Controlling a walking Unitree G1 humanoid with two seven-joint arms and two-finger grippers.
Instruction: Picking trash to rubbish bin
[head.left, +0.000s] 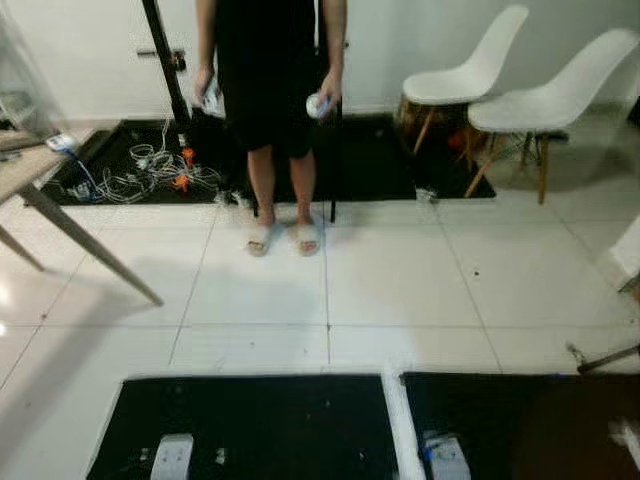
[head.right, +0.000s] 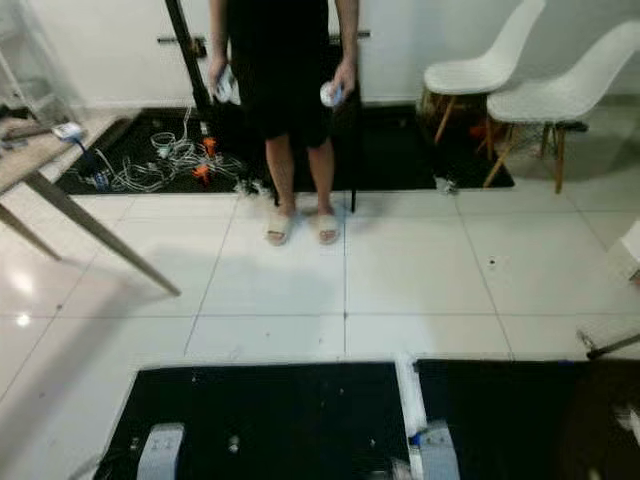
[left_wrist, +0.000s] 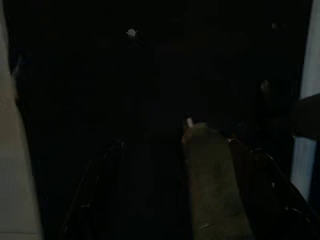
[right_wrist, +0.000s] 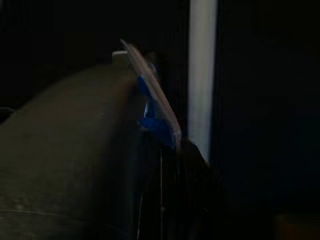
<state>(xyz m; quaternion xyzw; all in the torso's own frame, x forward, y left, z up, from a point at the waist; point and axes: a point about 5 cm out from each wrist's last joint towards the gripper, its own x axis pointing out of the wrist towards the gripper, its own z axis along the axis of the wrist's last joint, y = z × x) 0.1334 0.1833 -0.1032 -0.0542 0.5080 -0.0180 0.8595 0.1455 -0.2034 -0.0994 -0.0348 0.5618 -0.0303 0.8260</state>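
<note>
Both wrist views are very dark; whether the left tool (left_wrist: 165, 200) or the right tool (right_wrist: 170, 200) is spread or pressed together cannot be told. Small bits of trash can be made out on the black mats, but no bin. At the bottom of the frame lie black mats (head.left: 260, 420) on glossy white floor tiles (head.left: 400, 280). At top centre a person (head.left: 270, 90) stands in sandals, something small in each hand. Two white moulded chairs (head.left: 520, 95) stand upper right, tangled cables (head.left: 150, 170) upper left.

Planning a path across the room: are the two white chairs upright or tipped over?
Upright: both white chairs stand on their legs.
</note>
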